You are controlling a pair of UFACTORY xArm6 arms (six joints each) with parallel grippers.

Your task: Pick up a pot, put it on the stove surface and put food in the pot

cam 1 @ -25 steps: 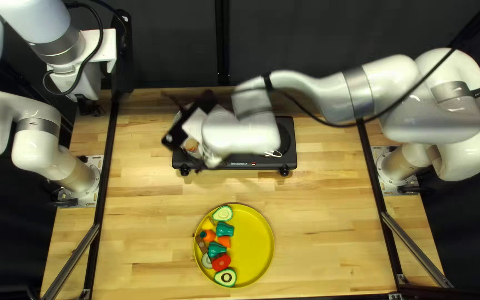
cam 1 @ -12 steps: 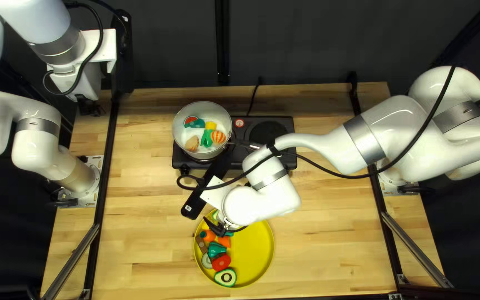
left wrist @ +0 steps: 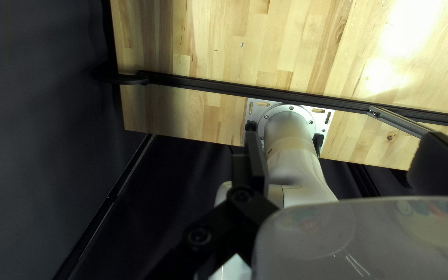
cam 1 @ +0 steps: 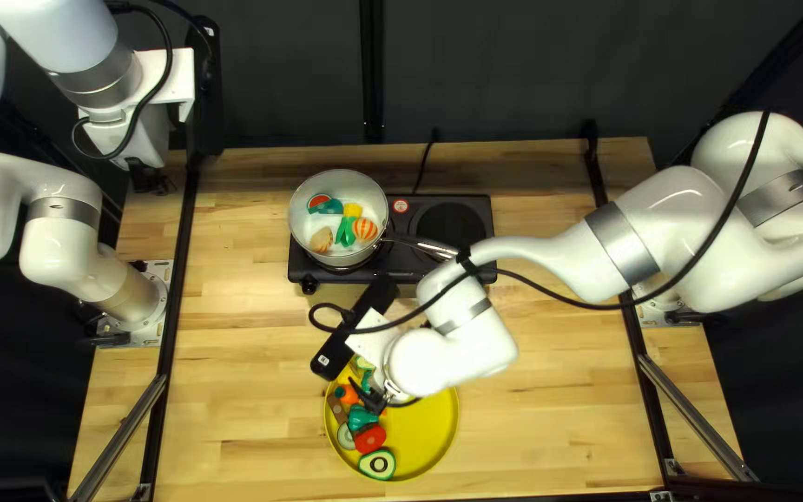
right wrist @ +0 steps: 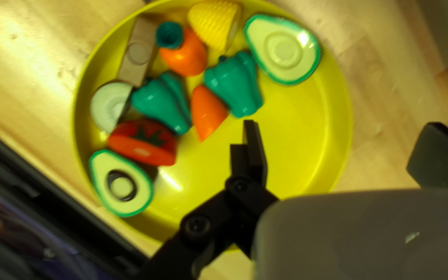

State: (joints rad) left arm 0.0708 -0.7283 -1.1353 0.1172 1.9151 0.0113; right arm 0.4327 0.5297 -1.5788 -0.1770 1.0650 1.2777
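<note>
A white pot [cam 1: 307, 221] stands on the left burner of the black stove [cam 1: 403, 225], several toy foods [cam 1: 364, 229] inside it. The yellow plate [cam 1: 427, 418] holds more food. Over that plate is my right gripper [cam 1: 371, 397]; in the right wrist view, this gripper [right wrist: 341, 129] is open above the bare part of the plate [right wrist: 296, 140]. Ahead of it lie green peppers [right wrist: 236, 84], a carrot tip [right wrist: 207, 112], an avocado half [right wrist: 282, 49] and a tomato [right wrist: 143, 142]. My raised left gripper [cam 1: 152, 178] is open, nothing between its fingers in its wrist view [left wrist: 340, 139].
The pot's handle [cam 1: 423, 244] points right over the stove, close to my right arm [cam 1: 532, 253]. Black frame rails [cam 1: 178, 279] run along both sides of the table [cam 1: 253, 372]. The left arm's base [cam 1: 137, 307] stands at the left edge.
My right gripper has swung from over the pot and stove to above the yellow plate, then shifted slightly further toward the near edge. The left arm has stayed still.
</note>
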